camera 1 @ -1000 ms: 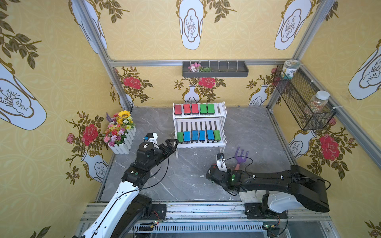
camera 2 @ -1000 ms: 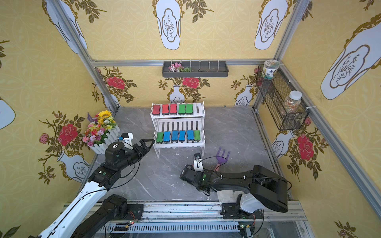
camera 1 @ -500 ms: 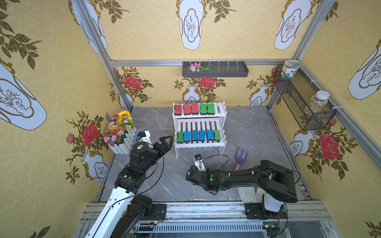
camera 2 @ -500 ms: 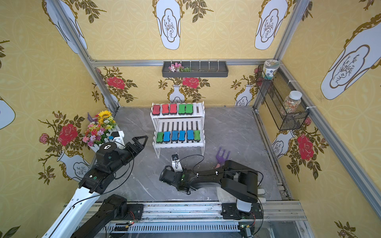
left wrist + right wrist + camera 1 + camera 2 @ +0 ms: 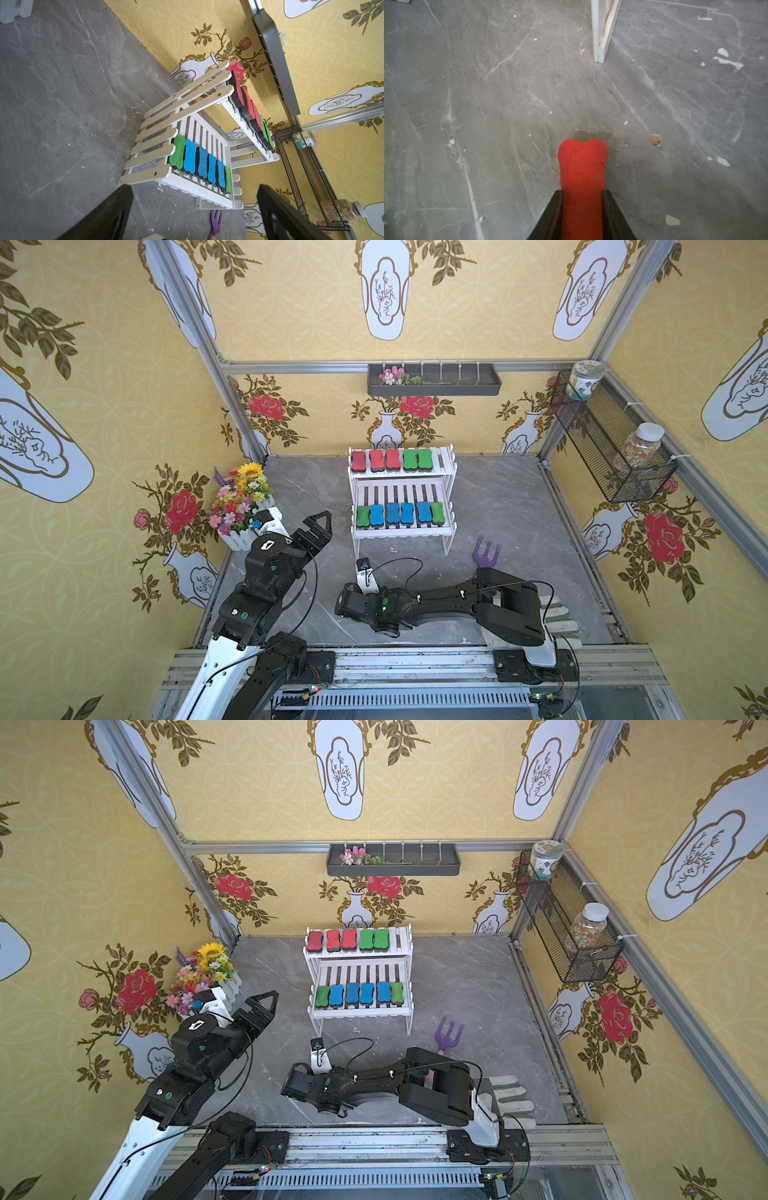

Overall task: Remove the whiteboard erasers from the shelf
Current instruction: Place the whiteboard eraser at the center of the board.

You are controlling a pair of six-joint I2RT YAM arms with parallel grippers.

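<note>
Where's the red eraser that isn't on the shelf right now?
In the right wrist view, the red eraser sits clamped between the right jaws, low over the grey floor, near a shelf leg.

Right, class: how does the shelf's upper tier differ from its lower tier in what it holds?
The upper tier holds five erasers, the lower tier six. The upper tier has three red erasers and two green erasers; the lower tier has four blue erasers between two green ones. The upper tier's row leaves one end bare; the lower tier's runs nearly full width. Both are white slats.
</note>
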